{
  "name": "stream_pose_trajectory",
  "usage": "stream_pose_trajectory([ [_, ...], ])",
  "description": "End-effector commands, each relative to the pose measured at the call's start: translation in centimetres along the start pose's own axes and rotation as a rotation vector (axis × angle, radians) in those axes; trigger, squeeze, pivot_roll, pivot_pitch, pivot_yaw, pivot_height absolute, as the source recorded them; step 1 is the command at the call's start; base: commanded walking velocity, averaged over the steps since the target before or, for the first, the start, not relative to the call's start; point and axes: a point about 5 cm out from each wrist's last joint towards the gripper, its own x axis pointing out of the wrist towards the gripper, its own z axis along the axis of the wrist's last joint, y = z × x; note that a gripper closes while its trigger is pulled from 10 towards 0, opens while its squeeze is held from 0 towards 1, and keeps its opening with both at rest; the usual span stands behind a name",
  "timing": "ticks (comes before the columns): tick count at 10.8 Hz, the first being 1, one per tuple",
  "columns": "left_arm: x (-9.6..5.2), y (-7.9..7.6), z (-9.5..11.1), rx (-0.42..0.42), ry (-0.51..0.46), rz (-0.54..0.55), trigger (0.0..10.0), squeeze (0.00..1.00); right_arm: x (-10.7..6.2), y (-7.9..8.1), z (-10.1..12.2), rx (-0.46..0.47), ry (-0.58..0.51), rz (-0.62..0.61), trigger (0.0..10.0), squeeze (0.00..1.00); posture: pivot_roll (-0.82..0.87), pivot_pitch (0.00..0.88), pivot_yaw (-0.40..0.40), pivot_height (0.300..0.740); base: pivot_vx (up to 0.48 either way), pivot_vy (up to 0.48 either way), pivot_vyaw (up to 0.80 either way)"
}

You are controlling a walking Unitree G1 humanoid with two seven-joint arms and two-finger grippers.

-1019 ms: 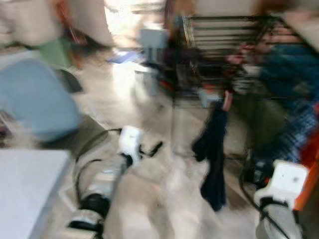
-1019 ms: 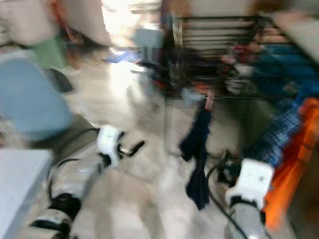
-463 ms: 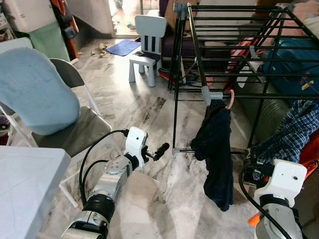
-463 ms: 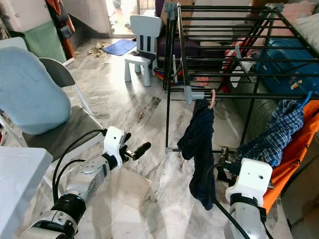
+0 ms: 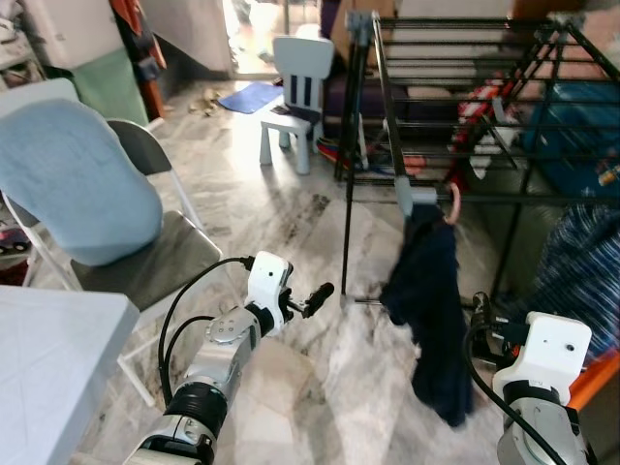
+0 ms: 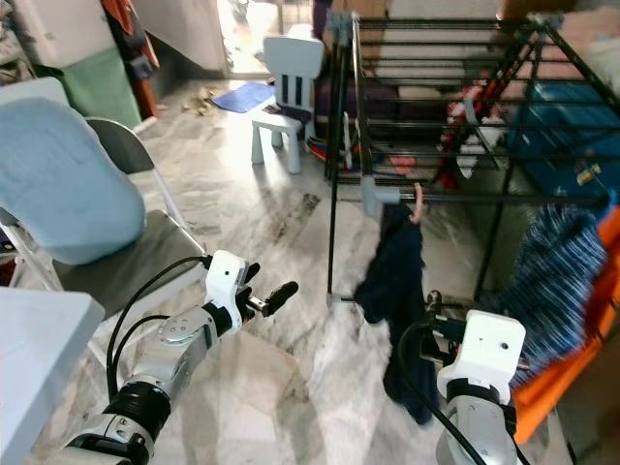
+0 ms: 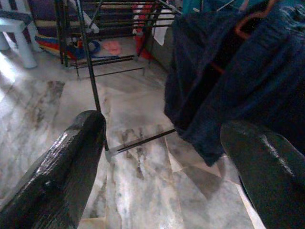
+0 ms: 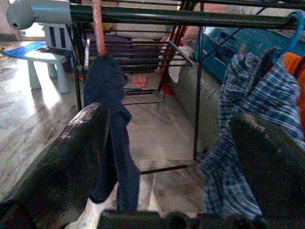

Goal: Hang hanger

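A dark navy garment (image 5: 431,300) hangs from a pink hanger hook (image 5: 451,201) on the front rail of a black drying rack (image 5: 387,97). In the right wrist view the hook (image 8: 97,24) sits over the rail beside a grey end cap, with the garment (image 8: 109,95) below it. My right gripper (image 8: 167,167) is open with nothing between its fingers, low and in front of the garment. My left gripper (image 5: 320,294) is open and empty, held out over the floor to the left of the garment (image 7: 228,81).
A blue-and-white plaid shirt (image 8: 238,119) hangs on a blue hook (image 8: 298,24) to the right. A folding chair with a light blue cushion (image 5: 77,184) and a white table (image 5: 48,358) stand at the left. A small white child's chair (image 5: 295,87) stands further back on the marble floor.
The heavy blur of a second ago is gone and the whole picture has shifted a little, so the camera moved. Both arms hold much the same pose; the garment still hangs on the rail.
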Motion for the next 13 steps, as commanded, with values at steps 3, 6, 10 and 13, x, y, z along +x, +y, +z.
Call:
stream_pose_trajectory([
  [3, 0.0, -0.2, 0.2, 0.007, -0.007, -0.012, 10.0, 0.0, 0.0, 0.0, -0.2, -0.001, 0.02, 0.005, 10.0, 0.0, -0.08, 0.0, 0.014, 0.74, 0.334, 0.0, 0.0],
  [6, 0.0, -0.4, -0.2, 0.008, 0.005, -0.017, 10.0, 0.0, 0.0, -0.1, -0.4, -0.01, 0.028, -0.002, 10.0, 0.0, -0.08, 0.0, 0.015, 0.74, 0.345, 0.0, 0.0],
  [10, 0.0, -0.5, -0.5, 0.013, 0.026, -0.015, 10.0, 0.0, -0.2, 0.1, -0.8, -0.017, 0.046, 0.0, 10.0, 0.0, -0.08, 0.0, 0.013, 0.74, 0.143, 0.0, 0.0],
  [13, -0.3, -0.8, -1.2, 0.009, 0.053, -0.019, 10.0, 0.0, -0.5, -0.3, -1.2, -0.037, 0.07, -0.05, 10.0, 0.0, -0.08, 0.0, -0.006, 0.74, 0.0, 0.0, 0.0],
])
